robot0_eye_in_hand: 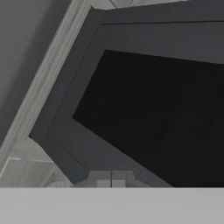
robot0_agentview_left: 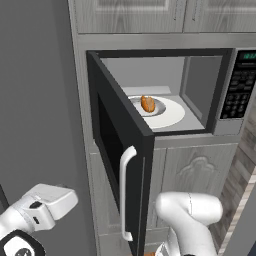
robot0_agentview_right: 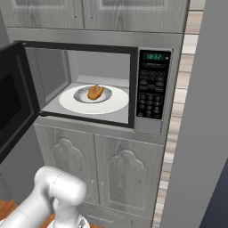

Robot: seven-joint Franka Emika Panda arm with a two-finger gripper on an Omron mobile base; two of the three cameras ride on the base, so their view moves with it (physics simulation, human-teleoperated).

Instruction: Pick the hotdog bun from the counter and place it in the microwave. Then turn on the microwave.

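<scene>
One hotdog bun (robot0_agentview_left: 147, 103) already inside the microwave (robot0_agentview_right: 153, 44), resting in a small dish at the middle of the white turntable (robot0_agentview_right: 118, 104), so the placing looks done. Door (robot0_agentview_left: 117, 145) swung wide, blocking any start. Hand (robot0_eye_in_hand: 111, 183) clenched on nothing, tips together, facing the door's dark window, probably to push it shut. Keypad (robot0_agentview_right: 151, 98) untouched yet.

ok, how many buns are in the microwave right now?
1. The hotdog bun lies in a small dish on the white turntable, inside the microwave, whose door stands open. No other bun is visible in the cavity.
</scene>
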